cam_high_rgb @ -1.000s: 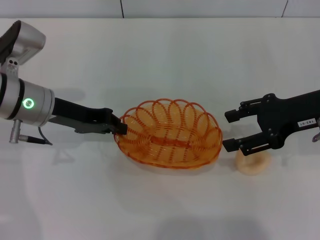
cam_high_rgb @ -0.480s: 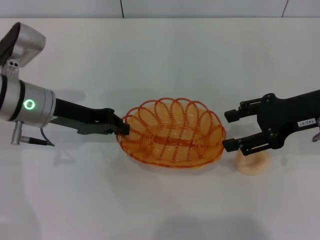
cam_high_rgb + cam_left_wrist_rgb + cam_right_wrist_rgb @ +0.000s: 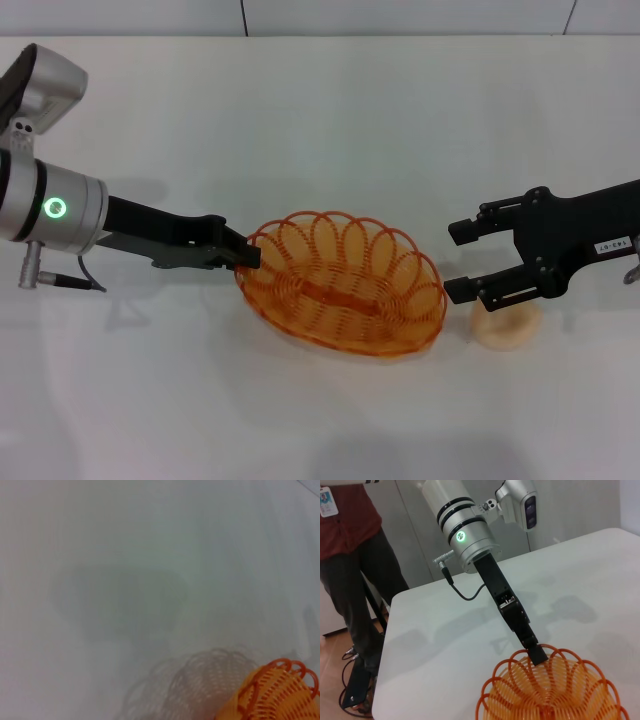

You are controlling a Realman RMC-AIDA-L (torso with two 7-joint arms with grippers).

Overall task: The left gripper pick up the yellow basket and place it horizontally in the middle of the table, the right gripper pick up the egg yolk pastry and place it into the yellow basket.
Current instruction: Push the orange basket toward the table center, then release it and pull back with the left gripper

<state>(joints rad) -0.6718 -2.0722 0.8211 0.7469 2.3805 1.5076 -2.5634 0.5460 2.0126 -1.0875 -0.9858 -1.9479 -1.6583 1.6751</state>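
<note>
The white tabletop (image 3: 330, 130) ends at a pale wall with dark vertical seams (image 3: 243, 17). Beyond its rounded corner lies a wooden floor (image 3: 332, 680), where a person in a red shirt (image 3: 350, 517) stands before light grey panels (image 3: 412, 535).

Robotics lab or test room. Evidence: plain white table (image 3: 445, 645) set as bare work surface; pale panelled wall (image 3: 570, 505) behind; wood-tone floor (image 3: 332, 680) beside table; standing person (image 3: 350, 555) in red shirt wearing ID badge (image 3: 326, 500); cabling (image 3: 350, 690) on floor.
</note>
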